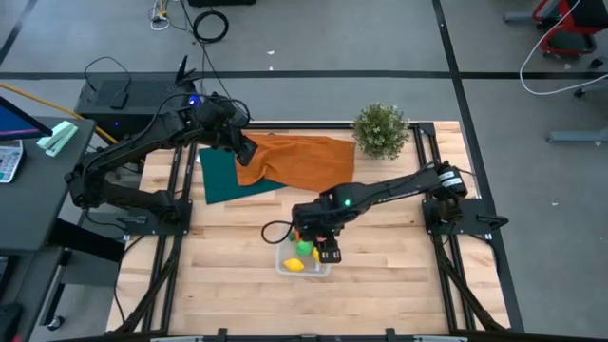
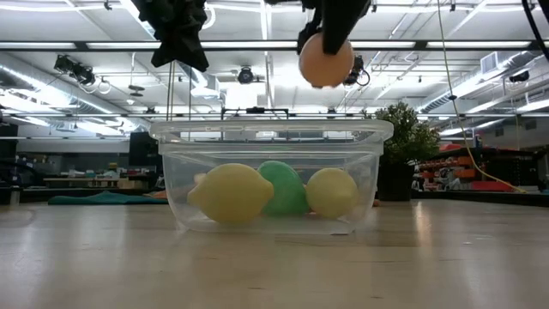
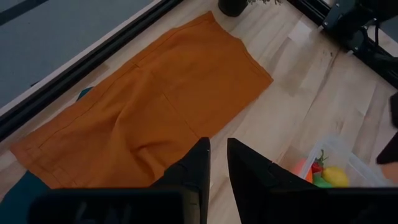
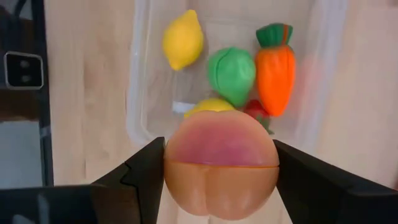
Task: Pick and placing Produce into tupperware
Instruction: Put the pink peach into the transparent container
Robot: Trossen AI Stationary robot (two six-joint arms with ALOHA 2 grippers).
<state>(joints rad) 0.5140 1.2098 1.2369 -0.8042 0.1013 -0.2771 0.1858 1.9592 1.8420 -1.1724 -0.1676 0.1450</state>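
The clear tupperware (image 1: 284, 267) stands on the wooden table near its front middle. In it lie two yellow lemons (image 4: 182, 38) (image 4: 208, 104), a green round one (image 4: 231, 74), an orange carrot (image 4: 275, 68) and a small red strawberry (image 4: 255, 109). My right gripper (image 1: 328, 249) hangs over the tupperware, shut on the pale reddish apple (image 4: 221, 165), which is above the rim (image 2: 326, 58). My left gripper (image 3: 217, 155) waits at the far left over the orange cloth. Its fingers are nearly together with nothing between them. My right gripper pinches the apple by two opposite sides (image 4: 175, 168) between its two fingers (image 4: 143, 177). The fingers come from above, pointing steeply down. The apple is lifted clear, above the tupperware's rim (image 2: 274, 130) and over its inside.
An orange cloth (image 1: 299, 160) lies spread at the far middle, partly over a teal cloth (image 1: 220, 179). A bushy potted plant (image 1: 380, 129) stands at the far right. Bare wood lies to the tupperware's left, right and near side.
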